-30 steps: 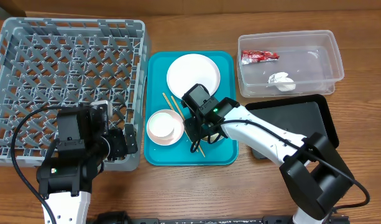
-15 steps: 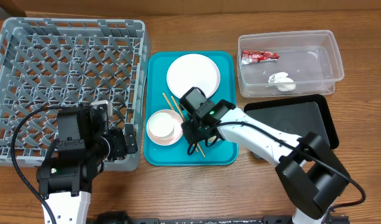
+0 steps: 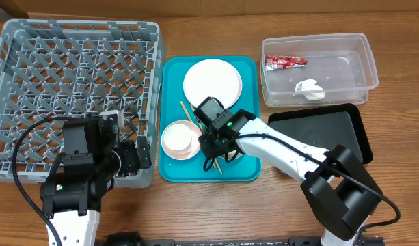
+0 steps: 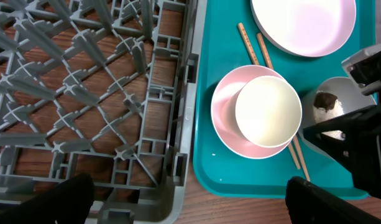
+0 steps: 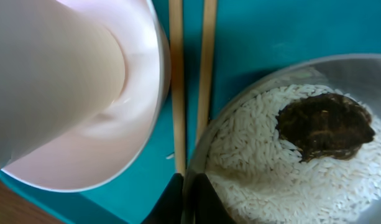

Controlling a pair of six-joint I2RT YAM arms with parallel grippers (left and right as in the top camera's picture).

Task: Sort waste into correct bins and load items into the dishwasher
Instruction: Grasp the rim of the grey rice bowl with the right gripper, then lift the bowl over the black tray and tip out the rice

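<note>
I am watching the grey dish rack (image 3: pixel 76 89) sitting far left, holding no dishes yet. Right of it the teal serving tray (image 3: pixel 247 68) is carrying all the tableware. Further right, the clear tub (image 3: pixel 363 51) is lying on the far side with the red wrapper (image 3: pixel 286 61) and white tissue (image 3: pixel 309 87) already inside, and the black tray (image 3: pixel 325 130) is lying just near of it.

On the teal tray the white plate (image 3: pixel 212 83) is resting at the far end. The pinkish bowl (image 4: pixel 224 121) is sitting near left with the small white cup (image 4: pixel 268 111) nested in it. The pale grey-green bowl (image 4: pixel 339 93) is just to its right, and the 2 chopsticks (image 5: pixel 176 81) are running between the bowls.

My right gripper (image 5: pixel 185 199) is clenching the left rim of the grey-green bowl, which is holding the rice (image 5: pixel 265 174) and the dark scrap (image 5: pixel 324 124). My left gripper (image 4: pixel 189 205) is hanging released over the rack's right edge, gripping nothing.

I am judging the food-waste step to be in hand. Next I am needing to lift the bowl level, carry it right to the black tray, and tip it there without spilling or snagging the chopsticks.
</note>
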